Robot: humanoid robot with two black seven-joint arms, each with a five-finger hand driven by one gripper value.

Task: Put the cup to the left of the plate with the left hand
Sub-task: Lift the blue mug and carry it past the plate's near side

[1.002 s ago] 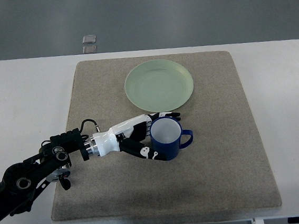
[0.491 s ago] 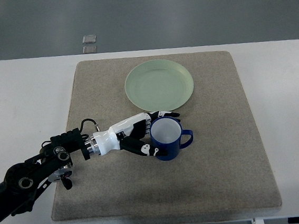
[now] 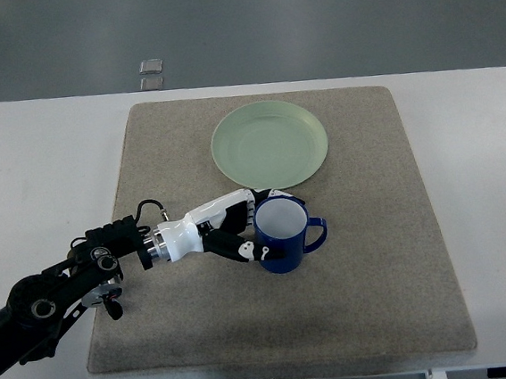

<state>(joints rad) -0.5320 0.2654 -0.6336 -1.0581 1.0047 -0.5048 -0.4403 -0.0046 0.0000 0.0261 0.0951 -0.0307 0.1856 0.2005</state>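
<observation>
1. Reaching in from the picture's lower left, the left arm [image 3: 61,293] crosses the white table [image 3: 36,166] and onto the tan mat [image 3: 379,285], ending in the left hand [image 3: 230,232] at the cup's side.
2. That hand has its fingers [image 3: 276,193] curled around the blue cup [image 3: 282,236] — some wrap the far side of the wall near the rim, the thumb presses the near side — so it is closed in a grasp on the cup.
3. Upright, the cup shows its pale inside to the camera, and its handle [image 3: 316,232] points toward the picture's right, away from the hand.
4. It lies near the middle of the mat, just on the robot's side of the plate and a little to the right of the plate's centre — not to the plate's left.
5. Whether the cup's base touches the mat or is lifted clear of it cannot be told from this steep angle.
6. Lying flat on the far half of the mat is the pale green plate [image 3: 269,145], its near rim close to the fingers but apart from the cup.
7. Beyond the table, two small grey squares [image 3: 151,74] lie on the grey floor.
</observation>
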